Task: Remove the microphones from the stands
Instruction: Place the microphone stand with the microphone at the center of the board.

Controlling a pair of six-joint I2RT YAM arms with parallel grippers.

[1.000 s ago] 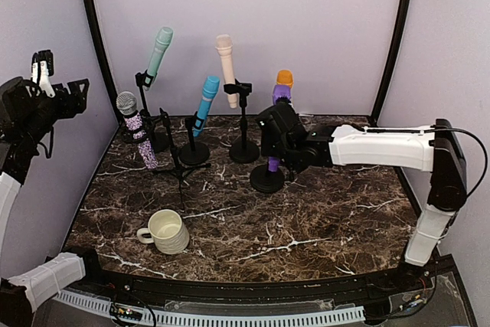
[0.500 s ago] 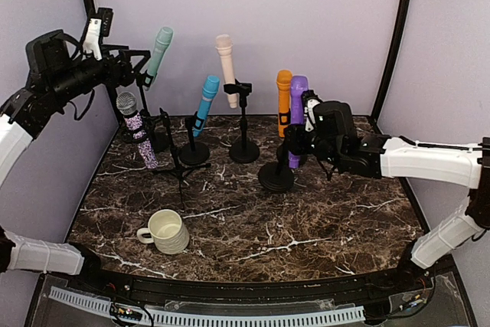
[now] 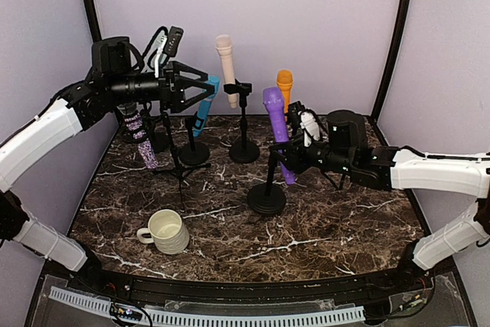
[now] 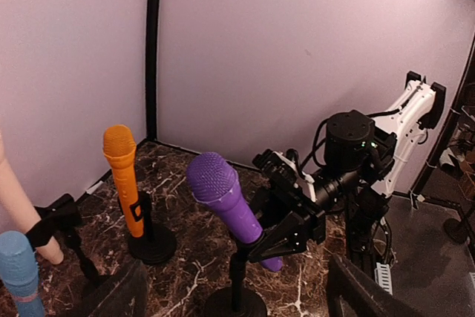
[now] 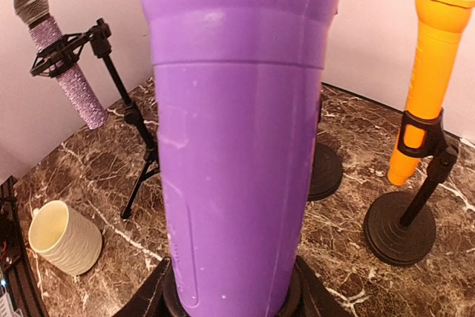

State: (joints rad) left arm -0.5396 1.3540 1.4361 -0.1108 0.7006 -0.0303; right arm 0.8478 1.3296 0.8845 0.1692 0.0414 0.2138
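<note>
**Purple microphone in the right hand's grip, its stand beneath it**

Purple is the colour of the task's thing. The purple microphone (image 3: 276,119) leans with its head up and toward the left arm, its lower body meeting the top of its stand (image 3: 267,197). The stand sits near the middle of the dark marble table (image 3: 352,223).

The right hand (image 3: 288,157) is closed on the microphone's lower body, just beside the top of the pole. The right wrist view is filled by the purple barrel rising between that hand's own fingers. Gripping low likely puts the pull close to where the stand holds the barrel, and it leaves the head clear. The tilt probably follows the angle of the holder, so the microphone would slide out along that line rather than lever the base over. Whether the holder has let go cannot be made out from these views.

The left hand (image 3: 200,87) hangs high at the back left with its fingers spread wide and nothing between them. It faces across the table toward the purple microphone. From there it seems kept out of the way, or ready to steady the stand if the base lifts.

The orange microphone (image 3: 285,83) stands just behind on its own stand, so a backward pull risks knocking it. The cream microphone (image 3: 226,67), the blue microphone (image 3: 205,101) and the glittery microphone (image 3: 138,129) stand further left, well apart. A mug (image 3: 167,231) sits near the front left.
</note>
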